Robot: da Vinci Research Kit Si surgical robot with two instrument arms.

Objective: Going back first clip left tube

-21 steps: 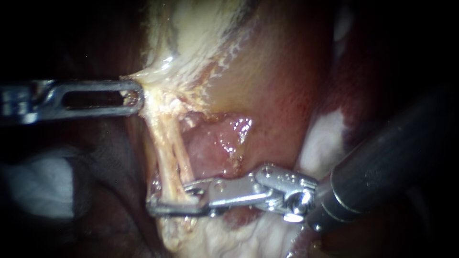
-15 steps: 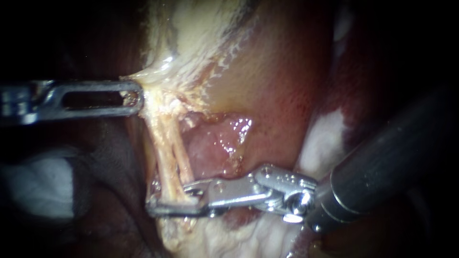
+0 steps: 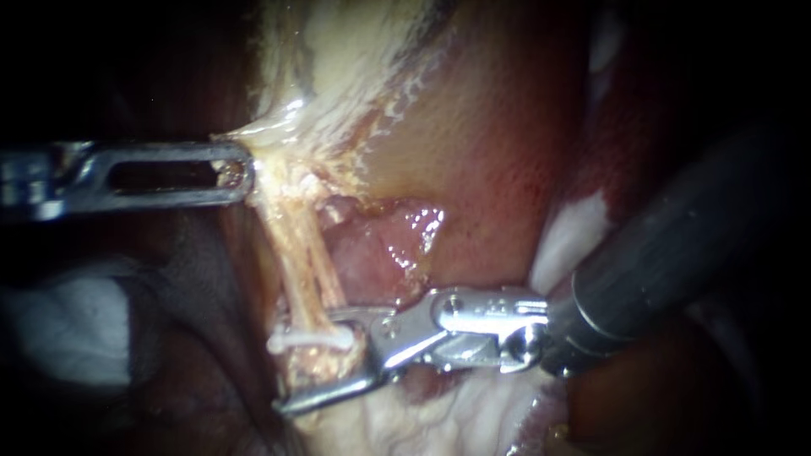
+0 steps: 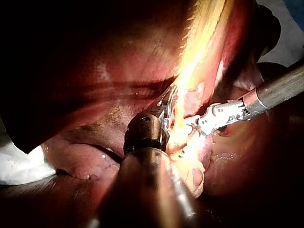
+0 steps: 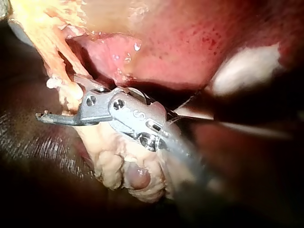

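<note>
In the endoscope view the left instrument comes in from 9 o'clock. Its slotted pincer is closed on the pale tissue at its tip, and that tissue is drawn into a small peak toward it. From that spot the tube runs as a yellowish strand toward 6 o'clock, in front of the red liver.

The clip is a thin white bar lying crosswise on the low end of the tube, at about 7 o'clock from the middle of the view. I cannot tell whether it takes in one strand or two.

The right instrument enters from 3 o'clock on a dark shaft. Its pincer stands wide. One jaw lies just at the 3 o'clock end of the clip and the other slants away toward 7 o'clock, below the clip. Neither jaw presses on the clip, and nothing is held between them.

The left wrist view shows the left instrument against the bright strand, with the right instrument just beside it. The right wrist view shows the right instrument spread open, with lumpy pale tissue against it.
</note>
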